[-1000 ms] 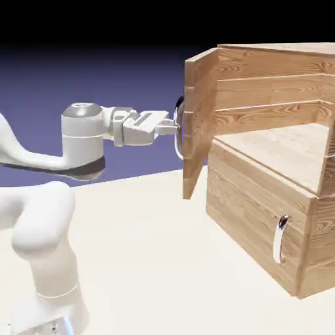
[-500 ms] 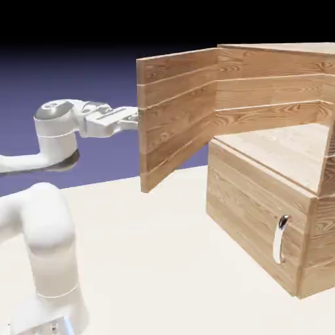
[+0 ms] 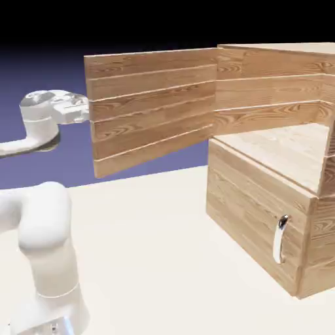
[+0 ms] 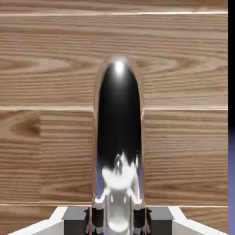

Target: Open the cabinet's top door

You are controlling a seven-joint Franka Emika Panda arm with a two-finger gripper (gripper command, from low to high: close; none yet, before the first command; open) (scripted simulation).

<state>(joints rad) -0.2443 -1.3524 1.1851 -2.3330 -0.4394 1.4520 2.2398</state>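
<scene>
Item, for your record: top door point(image 3: 154, 108) of the cabinet point(image 3: 262, 216) at the tabletop's point(image 3: 150, 262) right edge, swung from part-open a second ago to wide now, end effector point(image 4: 117, 219) pinching its handle point(image 4: 118, 137); task looks essentially met.

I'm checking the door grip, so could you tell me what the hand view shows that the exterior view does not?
Only the hand view shows the top door's silver handle clamped between the grey fingertips of the gripper. Only the exterior view shows most of the cabinet, its open upper compartment, the lower door's handle and the arm, whose gripper is hidden behind the door. Both show the wood planks of the top door.
</scene>
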